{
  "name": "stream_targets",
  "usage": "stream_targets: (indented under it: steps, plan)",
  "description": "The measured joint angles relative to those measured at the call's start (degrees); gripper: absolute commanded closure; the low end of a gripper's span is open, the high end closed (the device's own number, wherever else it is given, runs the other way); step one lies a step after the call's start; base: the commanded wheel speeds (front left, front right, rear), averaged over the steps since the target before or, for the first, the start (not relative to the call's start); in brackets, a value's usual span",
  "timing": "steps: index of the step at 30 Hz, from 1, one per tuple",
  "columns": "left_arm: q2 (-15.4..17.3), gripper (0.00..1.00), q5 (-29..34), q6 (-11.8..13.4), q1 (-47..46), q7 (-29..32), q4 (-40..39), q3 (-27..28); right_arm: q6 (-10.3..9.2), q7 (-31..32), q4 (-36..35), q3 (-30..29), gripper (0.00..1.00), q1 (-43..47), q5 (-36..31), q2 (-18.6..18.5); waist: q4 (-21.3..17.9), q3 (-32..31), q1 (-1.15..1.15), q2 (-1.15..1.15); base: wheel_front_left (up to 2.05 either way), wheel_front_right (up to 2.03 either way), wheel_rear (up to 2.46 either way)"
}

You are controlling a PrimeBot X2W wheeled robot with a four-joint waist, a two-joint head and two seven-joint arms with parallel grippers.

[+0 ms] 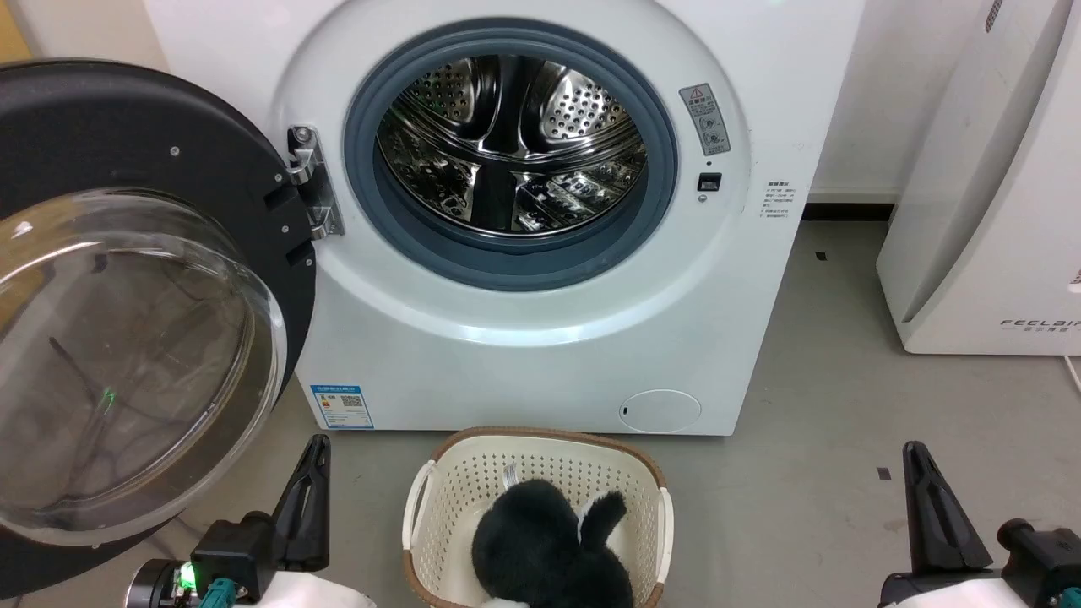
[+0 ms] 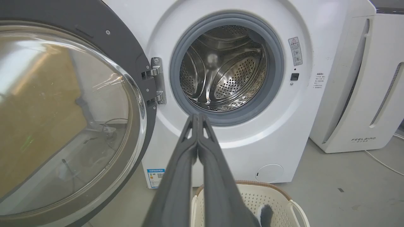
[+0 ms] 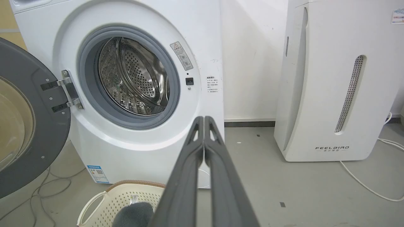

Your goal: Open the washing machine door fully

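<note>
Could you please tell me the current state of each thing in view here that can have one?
washing machine door: open, swung out to the left on its hinges.
drum: exposed, nothing seen inside.
small round hatch: closed.
basket: on the floor before the washing machine, holding a dark fluffy item.
left gripper: shut, holding nothing.
right gripper: shut, holding nothing.

- The washing machine door had a matt black rim around a clear, glossy glass bowl.
- The washing machine had a smooth, glossy white casing; its drum was shiny perforated steel, the gasket matt grey-blue rubber.
- The laundry basket was perforated cream plastic, holding a black fluffy bundle.
</note>
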Motion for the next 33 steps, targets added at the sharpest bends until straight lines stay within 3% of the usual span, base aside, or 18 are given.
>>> stream_targets:
  steps: [33]
  plan:
    - [0.0, 1.0, 0.4, 1.4, 0.0, 3.8, -1.3, -0.7, 0.0, 3.9, -0.9, 1.5, 1.0, -0.3, -2.1, 0.0, -0.2, 1.0, 0.0, 0.0, 0.0, 0.0, 0.0]
